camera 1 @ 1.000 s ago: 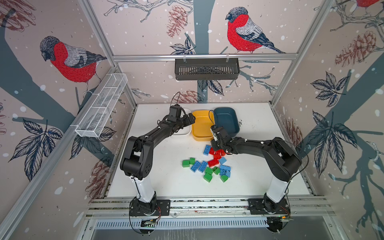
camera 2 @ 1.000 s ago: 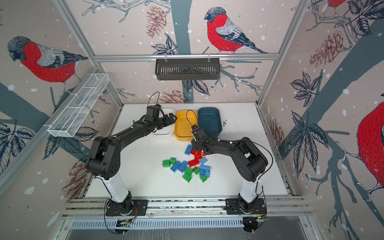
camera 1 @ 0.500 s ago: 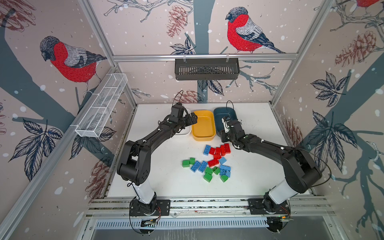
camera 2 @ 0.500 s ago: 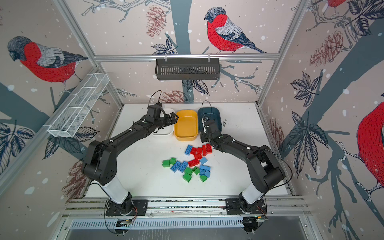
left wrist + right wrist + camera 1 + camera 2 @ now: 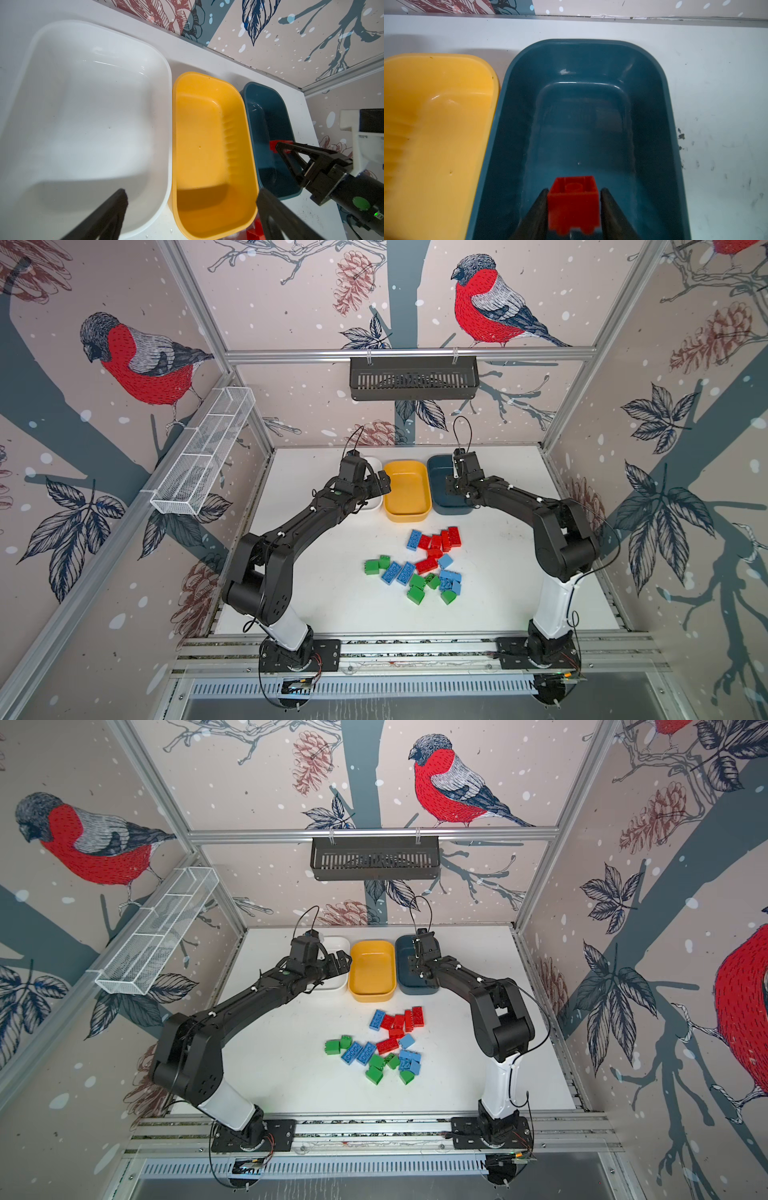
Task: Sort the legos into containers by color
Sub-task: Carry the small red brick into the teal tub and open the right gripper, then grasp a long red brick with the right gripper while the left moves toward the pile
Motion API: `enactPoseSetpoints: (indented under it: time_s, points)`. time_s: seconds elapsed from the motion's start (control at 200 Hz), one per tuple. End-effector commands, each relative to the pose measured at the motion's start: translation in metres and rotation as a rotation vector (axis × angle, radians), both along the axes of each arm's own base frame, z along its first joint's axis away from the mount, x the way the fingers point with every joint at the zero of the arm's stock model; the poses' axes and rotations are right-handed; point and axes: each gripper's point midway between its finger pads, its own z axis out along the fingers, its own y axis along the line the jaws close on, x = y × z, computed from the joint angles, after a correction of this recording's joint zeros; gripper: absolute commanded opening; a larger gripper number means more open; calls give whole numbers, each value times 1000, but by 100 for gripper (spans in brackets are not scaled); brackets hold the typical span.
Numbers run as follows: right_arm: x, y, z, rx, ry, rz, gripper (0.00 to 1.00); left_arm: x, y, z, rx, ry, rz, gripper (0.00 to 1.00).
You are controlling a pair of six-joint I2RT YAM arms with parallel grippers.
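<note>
Right claw [image 5: 574, 190] moved over teal tub [image 5: 517, 104]; red brick [image 5: 573, 205] gripped; left claw [image 5: 192, 193] released.

Both top views high in front, angled down over the whole table [image 5: 332, 605], wrist cameras close above, sharing the yellow tub [image 5: 199, 135].

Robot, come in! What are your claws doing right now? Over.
Left claw open, empty. Right claw pinching red lego over teal tub. Nothing blocking the drop.
</note>
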Motion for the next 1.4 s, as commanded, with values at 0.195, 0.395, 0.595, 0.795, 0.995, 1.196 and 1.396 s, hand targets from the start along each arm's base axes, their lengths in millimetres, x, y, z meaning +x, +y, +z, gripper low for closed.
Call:
enactPoseSetpoints:
  time_s: [0.195,0.395,0.595,0.795,0.995,1.196,1.396]
  points:
    - [-17,-6,20,47,-13,-46,61,1,1,7,13,-29,-4,97]
    - [-57,-14,45,150,-60,-72,84,1,-5,6,-4,-30,-20,97]
    - [-109,-43,43,213,-158,-170,99,4,-13,4,-27,-24,-41,97]
    - [-156,-69,29,191,-139,-233,100,8,-19,2,-30,-18,-56,97]
    - [-187,-51,-16,270,66,-84,93,11,-25,-3,-34,-2,-71,97]
    - [-207,-49,-43,252,173,-62,84,12,-24,-5,-20,4,-66,97]
    - [-220,-35,-67,221,275,17,68,12,-23,-8,-13,14,-60,97]
